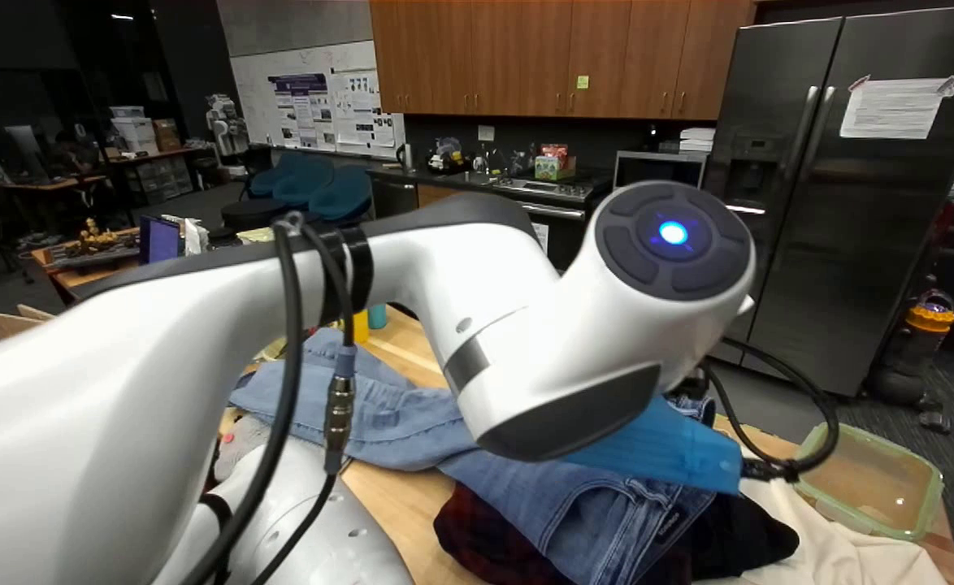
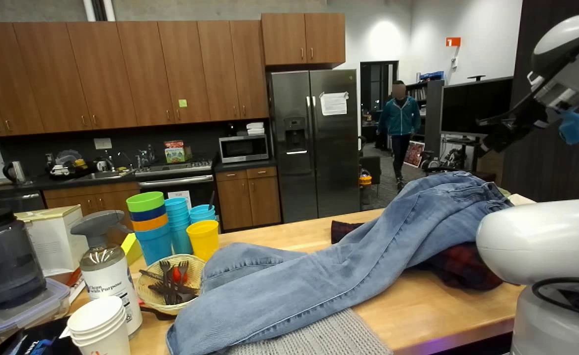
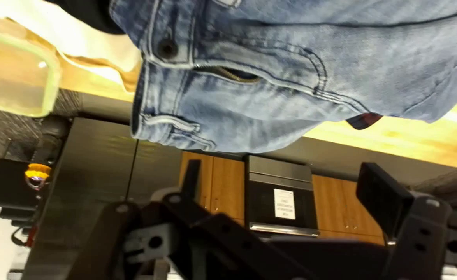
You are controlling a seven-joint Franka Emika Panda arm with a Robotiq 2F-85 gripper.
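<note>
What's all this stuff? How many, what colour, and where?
Clearest things:
Table: 1, light wood, foreground
Jeans: 1 pair, blue, across table
Plaid cloth: 1, dark red, under jeans
Knit cloth: 1, grey, under jeans
Plastic box: 1, green-rimmed, on table
Basket: 1, tan, beside jeans
Forks: several, dark, in basket
Plastic cups: many, mixed colours, near basket
Spray bottle: 1, grey-topped, near basket
Fridge: 1, steel grey, background
Cabinets: several, brown, background
Person: 1, teal jacket, background
Robot arm: 1, white, above table
Gripper: 1, black, apart from jeans
</note>
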